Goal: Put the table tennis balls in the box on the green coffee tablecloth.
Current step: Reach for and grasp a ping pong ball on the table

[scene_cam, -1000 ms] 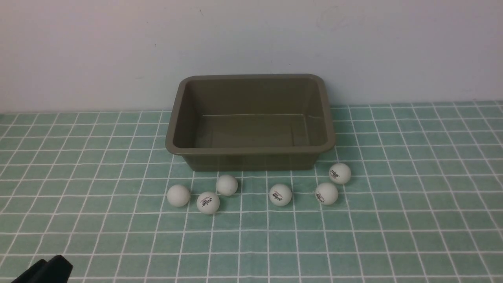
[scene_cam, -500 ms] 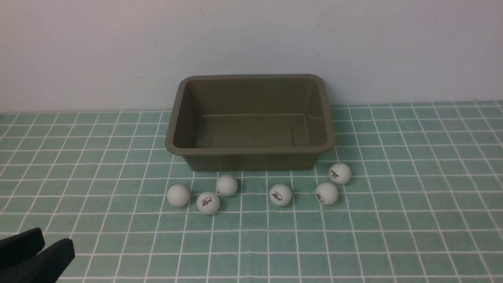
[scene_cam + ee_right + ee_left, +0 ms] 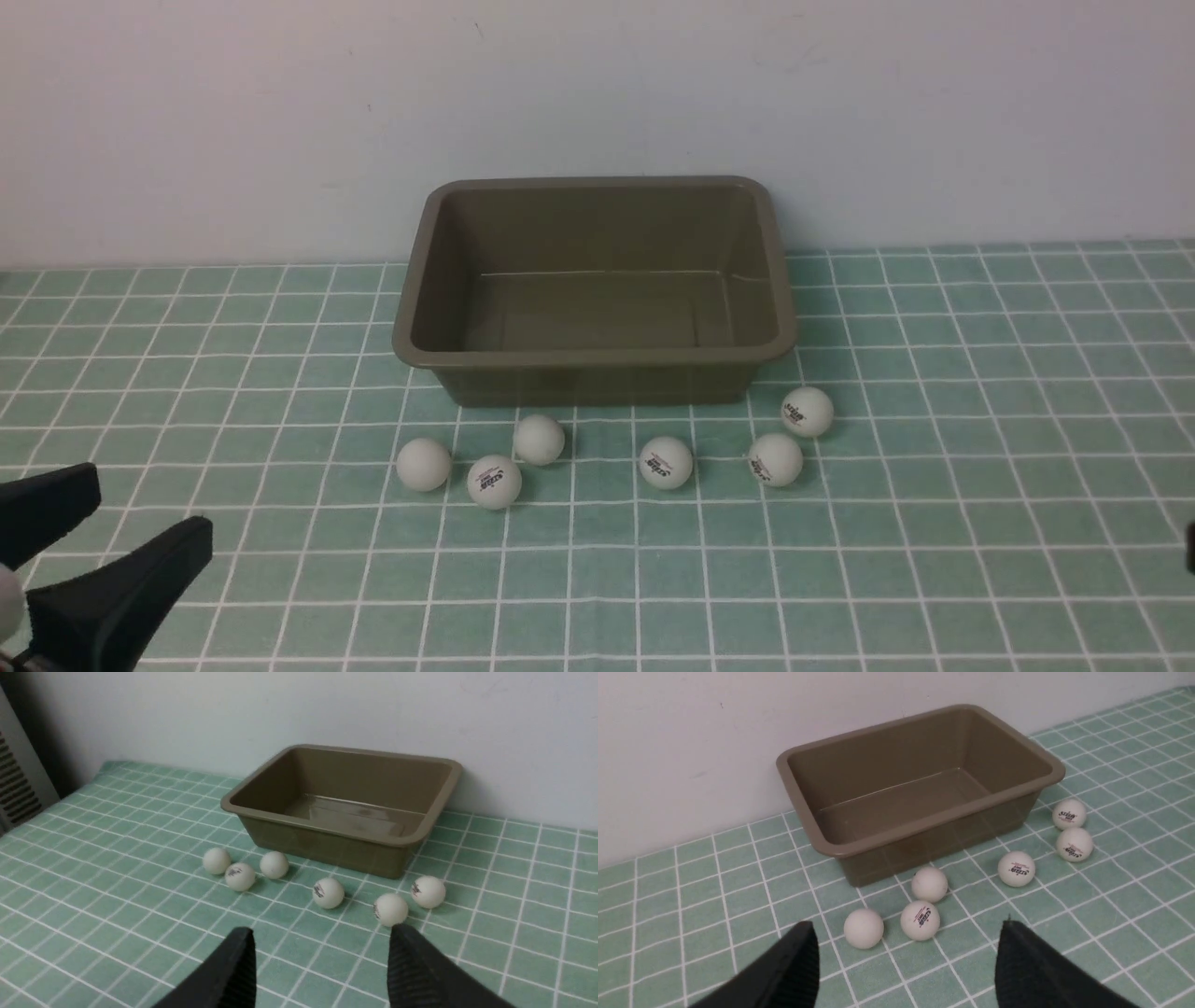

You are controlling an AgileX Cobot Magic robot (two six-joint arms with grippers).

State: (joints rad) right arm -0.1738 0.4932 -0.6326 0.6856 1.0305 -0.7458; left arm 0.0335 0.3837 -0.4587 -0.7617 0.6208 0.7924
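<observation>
Box [image 3: 597,357]: olive-brown tub, rounded corners.
Balls [image 3: 666,463]: six, matte white (some logo-printed), loose row just before box.
Cloth [image 3: 934,560]: teal, white grid, under all.
Wall [image 3: 597,84]: pale, right behind box.
Left gripper [image 3: 149,513]: jaws spread.
Right gripper [image 3: 322,947]: jaws spread.

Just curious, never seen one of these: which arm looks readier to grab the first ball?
Left, probably. The left gripper is open and well into the front view, closest to the leftmost table tennis ball; the right gripper barely shows at that view's edge.
</observation>
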